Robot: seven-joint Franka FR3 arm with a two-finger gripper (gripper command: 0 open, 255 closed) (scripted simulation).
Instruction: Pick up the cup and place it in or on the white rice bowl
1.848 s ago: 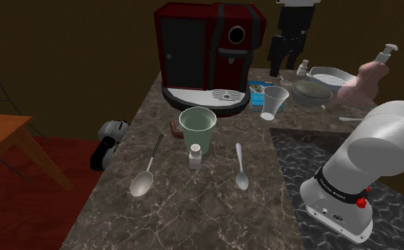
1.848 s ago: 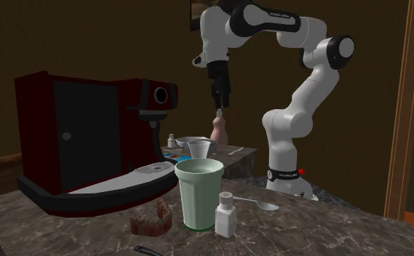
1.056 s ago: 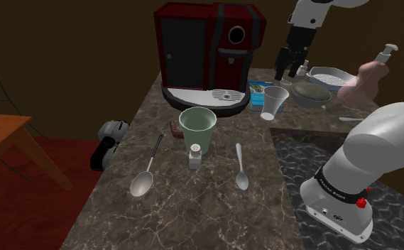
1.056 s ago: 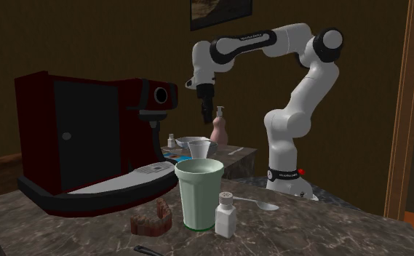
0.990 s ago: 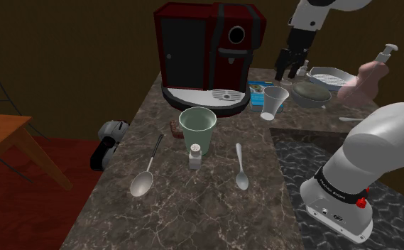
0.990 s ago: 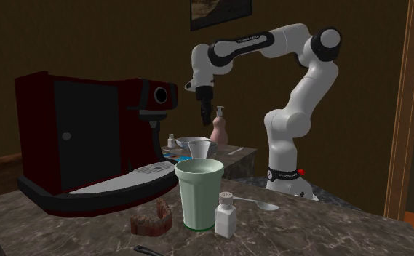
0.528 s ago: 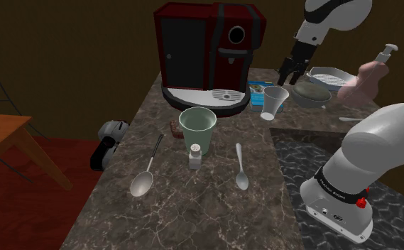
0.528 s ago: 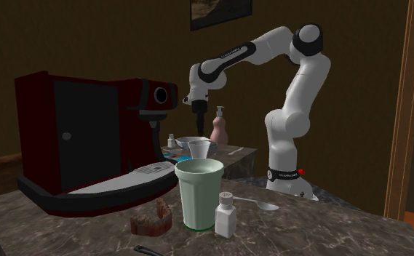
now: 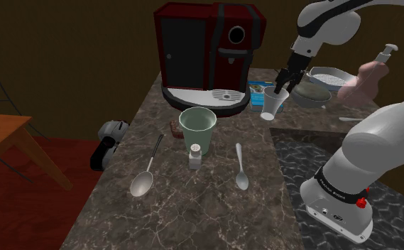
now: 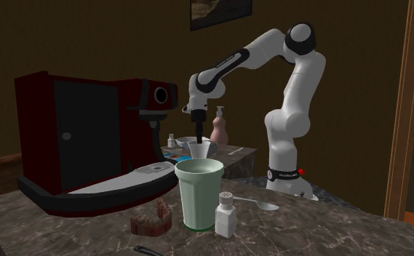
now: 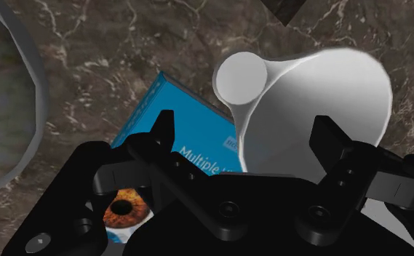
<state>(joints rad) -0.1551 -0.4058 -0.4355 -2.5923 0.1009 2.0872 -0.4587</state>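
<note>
I see the gripper [image 9: 282,79] low over the cup [image 9: 274,102], its fingers [image 11: 163,129] spread apart and gripping nothing; in the wrist view one finger hangs over the cup's inside and the other outside its wall, over a blue box [image 11: 190,120] lying flat on the counter. The cup is white, flared and upright, near the far end of the dark, white-veined marble counter [image 9: 193,206], just beside the grey bowl [image 9: 312,93]; a red coffee machine [image 9: 193,50] stands on the shoulder view's left of it. Nearer the camera stand a pale green tumbler [image 9: 197,128] and a small shaker [image 9: 194,156], with a spoon [image 9: 145,177] on either side. The room is dim, with brown walls, a red floor [image 9: 51,213], a wooden table [image 9: 1,135] and a framed picture [image 10: 220,11].
</note>
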